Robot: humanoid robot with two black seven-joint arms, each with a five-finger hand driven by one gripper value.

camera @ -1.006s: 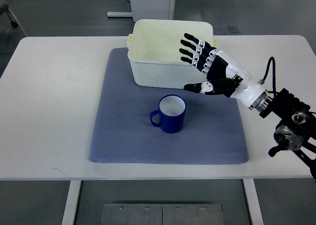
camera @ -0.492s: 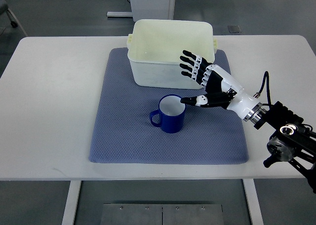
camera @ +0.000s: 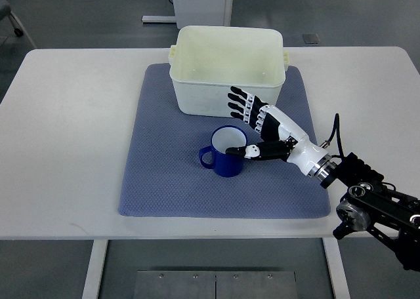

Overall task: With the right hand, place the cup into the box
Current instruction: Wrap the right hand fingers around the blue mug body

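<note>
- right hand point(camera: 259, 125) fingers spread, holding nothing, thumb at cup rim
- blue cup point(camera: 224, 152) upright on grey mat point(camera: 164, 174), handle pointing left
- cream box point(camera: 226, 66) just behind cup, on mat's far edge
- white table point(camera: 65, 128) underneath

The hand point(camera: 252, 125) covers the right side of the cup point(camera: 224, 152), so whether its thumb touches the rim cannot be told. It also hides part of the box's point(camera: 226, 68) front wall. The right arm point(camera: 374, 207) runs off the picture's right edge. The bench point(camera: 65, 148) is cut at its left edge, and its legs are mostly hidden beneath it.
</note>
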